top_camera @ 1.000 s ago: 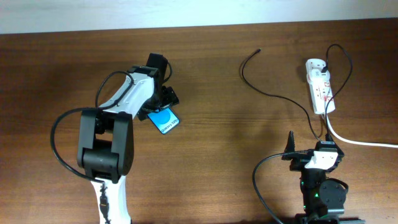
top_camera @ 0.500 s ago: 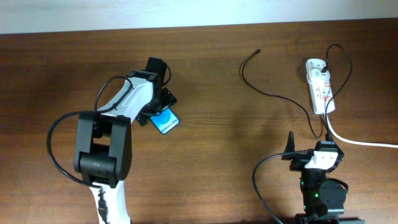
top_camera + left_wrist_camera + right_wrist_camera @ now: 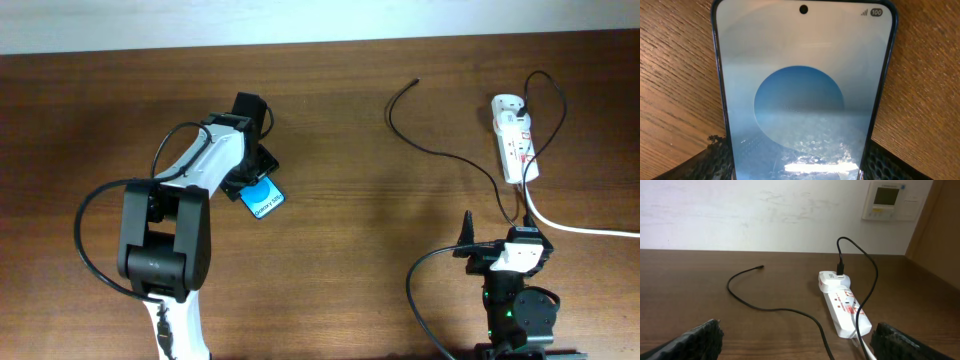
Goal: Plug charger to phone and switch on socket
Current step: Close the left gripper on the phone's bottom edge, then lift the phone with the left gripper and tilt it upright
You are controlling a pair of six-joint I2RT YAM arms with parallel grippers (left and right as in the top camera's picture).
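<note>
I'm straddling the phone (image 3: 800, 95), lying left on the bench (image 3: 350, 250), with the left claw (image 3: 795, 161) for an edge grip, clamped or not I cannot tell, while the right claw (image 3: 800, 342) is resting spread wide, facing charger (image 3: 785, 310) and socket (image 3: 845, 307).

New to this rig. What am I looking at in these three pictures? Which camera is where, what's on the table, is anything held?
Two robot arms work at a wooden table, each ending in a two-finger gripper. One picture comes from a camera fixed overhead; the other two cameras sit on the wrists, looking out past that arm's gripper. The left gripper straddles the phone, which lies screen up and lit; whether it grips yet I cannot tell. The right gripper is open and empty, facing the socket, a white power strip. The charger has its white adapter seated in that strip; its black cable lies loose, tip unplugged.
</note>
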